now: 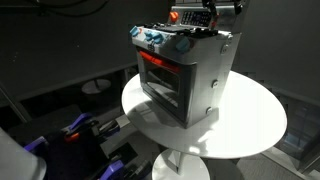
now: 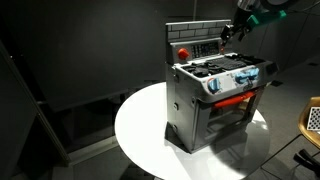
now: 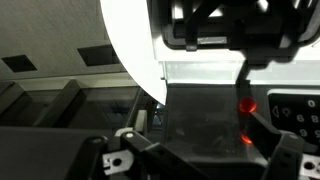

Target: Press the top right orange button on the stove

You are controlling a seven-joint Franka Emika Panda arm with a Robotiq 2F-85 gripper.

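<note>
The grey toy stove stands off centre on the round white tabletop, close to one edge. Its upright back panel carries a round red button at one end; the black gripper hangs at the panel's other end and covers that corner in both exterior views. The small orange button shows in the wrist view, as a blurred glow. The jaws are apart. Blue round knobs line the stove's front above the red-handled oven door; the tabletop rests on a white pedestal. The room is dim, with dark wall panels behind.
</note>
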